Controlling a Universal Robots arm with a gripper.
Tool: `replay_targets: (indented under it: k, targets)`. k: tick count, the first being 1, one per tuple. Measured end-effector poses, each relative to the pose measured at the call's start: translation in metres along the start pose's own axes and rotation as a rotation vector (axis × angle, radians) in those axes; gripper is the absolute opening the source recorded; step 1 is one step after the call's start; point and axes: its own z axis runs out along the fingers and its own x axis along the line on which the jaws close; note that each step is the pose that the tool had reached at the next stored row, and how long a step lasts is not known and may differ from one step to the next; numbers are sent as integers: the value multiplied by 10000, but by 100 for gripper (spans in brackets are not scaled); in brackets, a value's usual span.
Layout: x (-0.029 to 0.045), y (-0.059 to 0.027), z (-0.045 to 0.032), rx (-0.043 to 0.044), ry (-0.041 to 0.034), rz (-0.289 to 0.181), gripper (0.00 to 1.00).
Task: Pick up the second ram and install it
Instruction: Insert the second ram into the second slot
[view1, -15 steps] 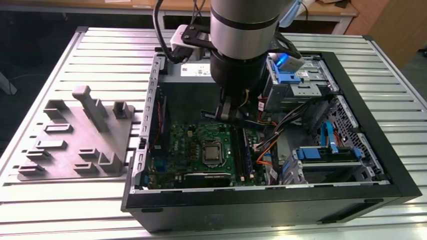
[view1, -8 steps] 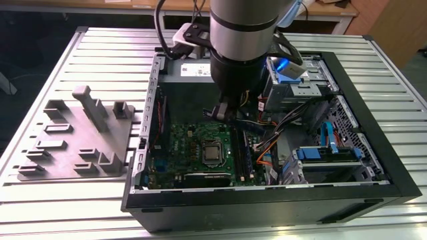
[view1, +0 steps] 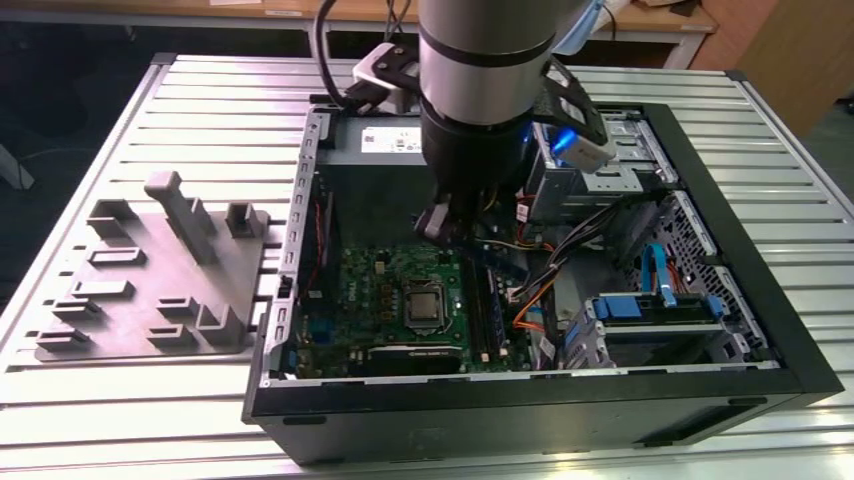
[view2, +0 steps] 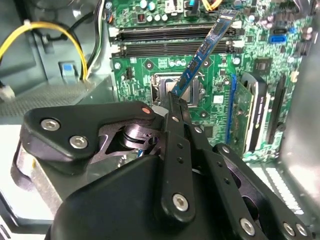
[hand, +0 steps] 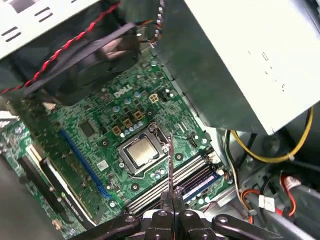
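Second wrist view: gripper (view2: 174, 104) pinches second ram (view2: 202, 52), base hidden.

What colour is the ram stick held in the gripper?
The second ram is a bluish board with small dark chips, clearest in the second wrist view.

Free room over motherboard (view1: 367, 290) for the hand (view2: 175, 102); cable tangle (view1: 531, 305), drive cage (view1: 654, 312) alongside.
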Motion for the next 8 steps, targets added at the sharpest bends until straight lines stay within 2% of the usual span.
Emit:
replay_targets:
  k: [8]
  targets:
    - [2, 0, 24, 140, 7, 1432, 8]
